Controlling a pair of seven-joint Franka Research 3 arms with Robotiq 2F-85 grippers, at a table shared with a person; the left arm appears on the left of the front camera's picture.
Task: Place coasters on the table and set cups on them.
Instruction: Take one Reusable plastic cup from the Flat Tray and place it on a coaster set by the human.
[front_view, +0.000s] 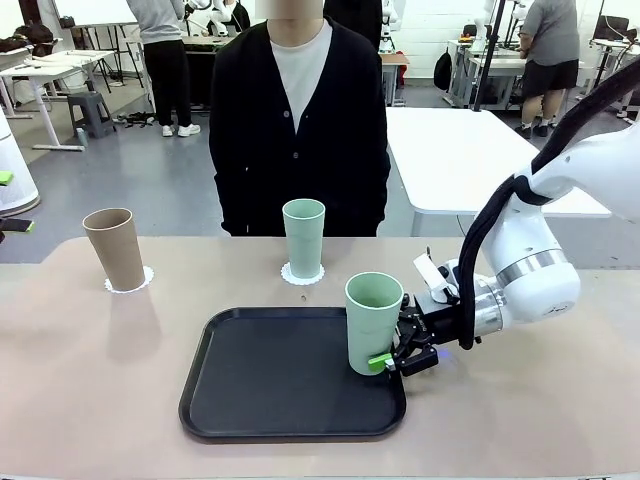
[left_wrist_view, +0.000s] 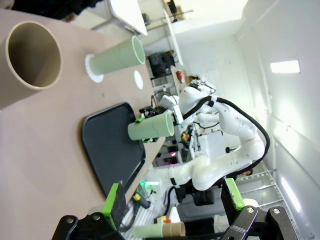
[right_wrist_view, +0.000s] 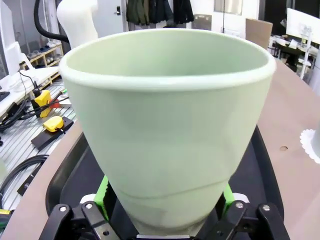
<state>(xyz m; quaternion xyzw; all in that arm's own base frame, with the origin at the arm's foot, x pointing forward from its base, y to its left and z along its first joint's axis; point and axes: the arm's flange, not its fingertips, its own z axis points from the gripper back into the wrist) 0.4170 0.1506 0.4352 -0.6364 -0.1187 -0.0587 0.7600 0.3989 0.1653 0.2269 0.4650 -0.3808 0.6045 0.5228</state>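
**Mint cup being gripped low on the tray**

Mint green cup (front_view: 373, 322) is stood on the black tray (front_view: 280, 380), at the tray's right edge. It is being clamped near its base by the right gripper (front_view: 393, 358), one green pad on each side. In the right wrist view the cup (right_wrist_view: 167, 125) is seen between both pads, and a small gap can be seen.

Beyond the tray's far edge, a second mint cup (front_view: 303, 238) is set on a white doily (front_view: 300, 274). Far to the tray's left, the tan cup (front_view: 115, 248) is set on another doily (front_view: 130, 282). A third doily (left_wrist_view: 138, 79) is seen bare, past the tray.

The cup looks light, stiff and smooth. It is wider at the top, so it may slip downward. A low hold seems best, and it should be kept upright.

The left gripper (left_wrist_view: 172, 200) is spread wide, with nothing held.
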